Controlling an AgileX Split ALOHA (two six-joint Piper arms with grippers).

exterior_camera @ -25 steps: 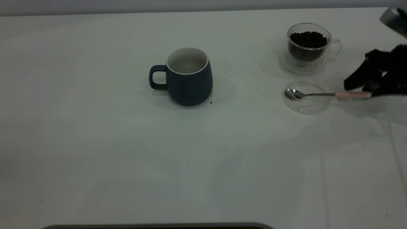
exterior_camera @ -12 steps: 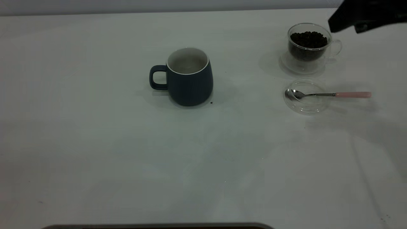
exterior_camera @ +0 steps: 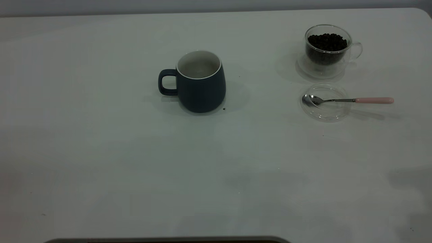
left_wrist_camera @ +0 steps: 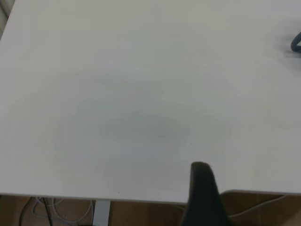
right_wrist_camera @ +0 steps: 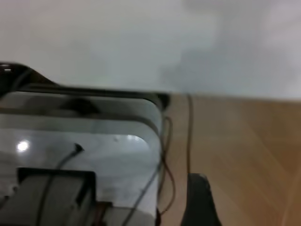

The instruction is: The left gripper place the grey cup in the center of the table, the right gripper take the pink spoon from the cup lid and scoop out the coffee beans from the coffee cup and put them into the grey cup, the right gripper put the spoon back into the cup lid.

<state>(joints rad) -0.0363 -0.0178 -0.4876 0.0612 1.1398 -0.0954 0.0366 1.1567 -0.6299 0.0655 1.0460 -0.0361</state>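
Resting in the cup lid [exterior_camera: 324, 108]: pink spoon [exterior_camera: 347, 100] | grey cup [exterior_camera: 199, 81] mid-table [exterior_camera: 135, 162] | coffee cup [exterior_camera: 327, 47] holding coffee beans [exterior_camera: 327, 41] | both grippers' fingers: cannot tell

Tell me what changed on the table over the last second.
The right gripper, which was beside the spoon's pink handle, rose past the coffee cup and left the exterior view, leaving the spoon behind. The spoon still rests in the lid; the grey cup and beans are unmoved.
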